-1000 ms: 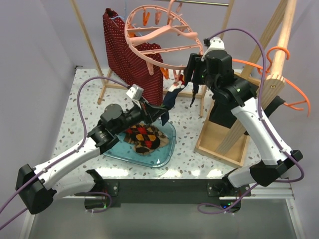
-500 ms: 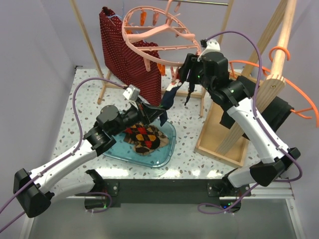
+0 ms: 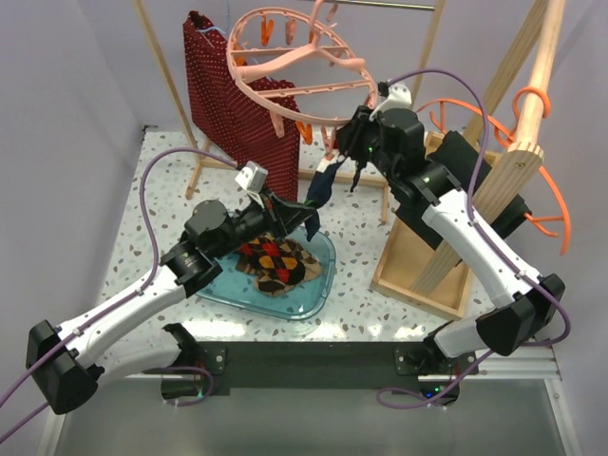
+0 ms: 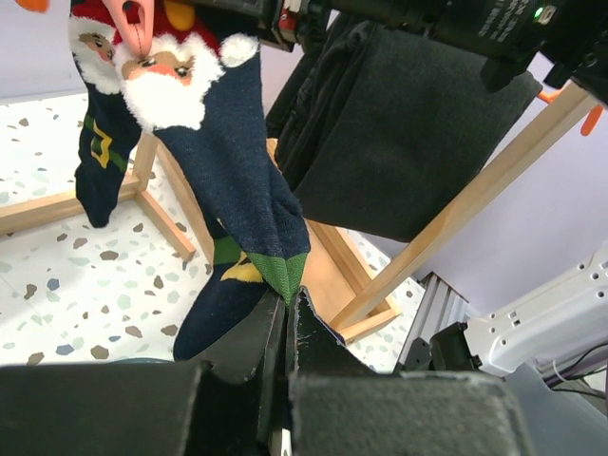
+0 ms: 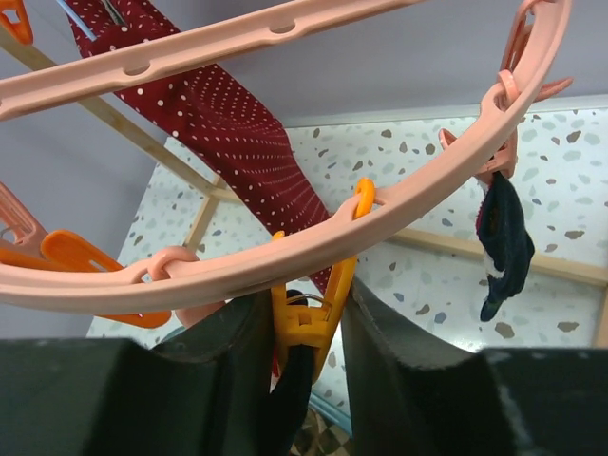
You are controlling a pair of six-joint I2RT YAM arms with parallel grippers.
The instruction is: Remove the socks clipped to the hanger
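Starting at your near side, the blue tray [image 3: 315, 294] on the surface [image 3: 161, 180] already holds some checkered socks [image 3: 275, 264]. Just above it, your left pincer [image 4: 288, 306] is fully closed on the green band of the navy Santa sock [image 4: 237, 161], and this sock hangs stretched upward toward the hanger [image 5: 285, 249]. Further up, your right pincer [image 5: 306, 318] has its two fingers pressed against both sides of the orange peg [image 5: 328, 285] on the ring. A dark cuff hangs under this peg, and it seems to be the same sock. You cannot see whether the peg mouth is opened yet. Compared with one second ago, the right arm has moved to the left and the ring has swung with it, while the left grip has not changed. I judge that the release is only being prepared, because the sock is still clipped. Behind it, a second navy sock [image 5: 502, 237] hangs on a pink peg, so more work remains.
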